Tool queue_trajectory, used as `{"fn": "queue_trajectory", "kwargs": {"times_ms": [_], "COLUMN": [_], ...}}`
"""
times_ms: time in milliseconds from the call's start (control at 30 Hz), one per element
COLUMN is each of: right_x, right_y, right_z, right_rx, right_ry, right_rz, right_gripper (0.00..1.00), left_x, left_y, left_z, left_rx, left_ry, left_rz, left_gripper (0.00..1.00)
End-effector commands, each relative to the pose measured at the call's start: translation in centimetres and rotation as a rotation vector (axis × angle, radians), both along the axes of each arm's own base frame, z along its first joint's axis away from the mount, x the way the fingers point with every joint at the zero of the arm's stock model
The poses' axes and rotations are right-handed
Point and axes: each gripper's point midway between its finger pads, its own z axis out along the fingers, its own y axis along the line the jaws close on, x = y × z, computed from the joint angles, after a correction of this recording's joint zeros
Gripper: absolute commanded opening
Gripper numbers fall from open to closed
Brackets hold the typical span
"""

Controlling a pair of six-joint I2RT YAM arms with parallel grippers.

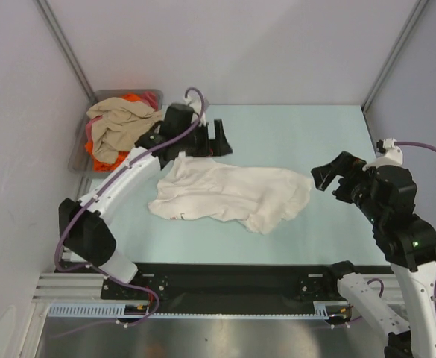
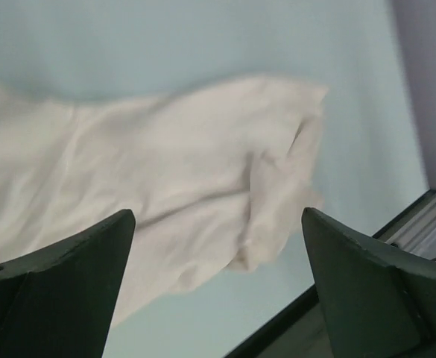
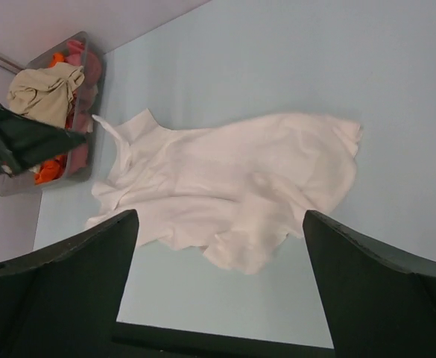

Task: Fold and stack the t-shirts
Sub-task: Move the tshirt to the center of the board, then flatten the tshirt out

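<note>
**White shirt crumpled mid-table, both arms free**

I see the white t-shirt (image 1: 229,195) bunched in the middle of the table (image 1: 314,134), wrinkled and doubled over at its right end. The left fingers (image 2: 61,291) hover apart near its far edge. The right fingers (image 3: 61,291) hang apart by the right edge, holding nothing. The other t-shirts (image 1: 121,123) sit heaped in the tray (image 1: 78,153) at the far-left corner. The cloth looks light and limp and will likely sag and drag, so I'd pinch a shoulder or hem corner with each arm and pull it flat.
</note>
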Motion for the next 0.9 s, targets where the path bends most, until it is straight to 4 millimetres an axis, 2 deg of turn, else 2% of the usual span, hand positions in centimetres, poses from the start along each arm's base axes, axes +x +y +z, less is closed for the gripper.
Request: {"fn": "queue_trajectory", "kwargs": {"times_ms": [0, 33, 67, 100, 133, 167, 200, 233, 267, 367, 400, 433, 533, 567, 633, 667, 733, 767, 800, 833, 867], "right_x": [-0.7, -0.9, -0.9, -0.8, -1.0, -0.9, -0.9, -0.6, -0.3, 0.4, 0.7, 0.9, 1.5, 1.6, 1.9, 1.8, 2.0, 2.0, 2.1, 2.3, 2.4], "right_y": [-0.1, 0.4, 0.7, 1.0, 1.8, 2.1, 2.4, 3.0, 3.4, 4.3, 4.5, 4.6, 5.1, 5.3, 5.3, 5.3, 5.3, 5.4, 5.4, 5.4, 5.5], "right_z": [-2.4, -3.3, -4.1, -6.0, -6.9, -7.8, -9.5, -10.3, -11.1, -13.2, -13.6, -14.0, -14.9, -15.3, -15.6, -15.9, -16.4, -16.7, -17.0, -17.0, -17.2], "right_rx": [0.008, 0.018, 0.031, 0.032, 0.048, 0.061, 0.063, 0.075, 0.087, 0.099, 0.102, 0.1, 0.086, 0.079, 0.067, 0.061, 0.051, 0.046, 0.041, 0.039, 0.036], "right_ry": [0.082, 0.114, 0.145, 0.203, 0.239, 0.27, 0.317, 0.343, 0.363, 0.415, 0.429, 0.436, 0.454, 0.466, 0.465, 0.47, 0.476, 0.481, 0.489, 0.482, 0.485], "right_rz": [-0.016, 0.008, 0.011, 0.02, 0.054, 0.056, 0.062, 0.078, 0.082, 0.096, 0.09, 0.087, 0.094, 0.099, 0.1, 0.1, 0.105, 0.11, 0.111, 0.116, 0.122], "right_gripper": [1.0, 1.0, 1.0, 1.0, 0.99, 0.98, 0.98, 0.98, 0.98, 0.98, 0.98, 0.98, 0.98, 0.98, 0.98, 0.98, 0.99, 0.99, 1.0, 1.0, 1.0], "left_x": [-2.5, -2.9, -3.4, -4.1, -4.3, -4.9, -5.1, -5.3, -5.4, -4.5, -3.9, -2.3, 0.5, 2.4, 4.3, 6.2, 8.0, 9.6, 10.6, 11.2, 12.9], "left_y": [3.0, 3.6, 4.4, 5.2, 6.0, 6.7, 7.3, 8.2, 9.3, 11.8, 12.5, 14.2, 15.4, 15.2, 14.8, 14.4, 14.1, 13.8, 13.6, 13.4, 13.2], "left_z": [0.0, -0.6, -2.8, -2.7, -3.6, -5.9, -6.6, -7.0, -8.5, -9.2, -9.2, -9.2, -9.4, -10.4, -11.5, -12.4, -14.0, -13.2, -16.2, -16.8, -16.3], "left_rx": [0.04, 0.048, 0.076, 0.077, 0.097, 0.13, 0.144, 0.155, 0.186, 0.189, 0.188, 0.189, 0.175, 0.194, 0.22, 0.23, 0.243, 0.229, 0.253, 0.259, 0.257], "left_ry": [-0.043, -0.039, -0.003, -0.014, -0.007, 0.027, 0.033, 0.032, 0.051, 0.058, 0.055, 0.04, 0.053, 0.08, 0.113, 0.138, 0.19, 0.177, 0.236, 0.259, 0.246], "left_rz": [0.075, 0.095, 0.121, 0.14, 0.172, 0.189, 0.21, 0.24, 0.274, 0.333, 0.354, 0.404, 0.421, 0.419, 0.414, 0.413, 0.439, 0.455, 0.456, 0.465, 0.48], "left_gripper": [1.0, 1.0, 1.0, 1.0, 1.0, 1.0, 1.0, 1.0, 1.0, 1.0, 1.0, 1.0, 1.0, 1.0, 0.99, 0.98, 0.98, 0.98, 0.99, 0.99, 0.99]}}
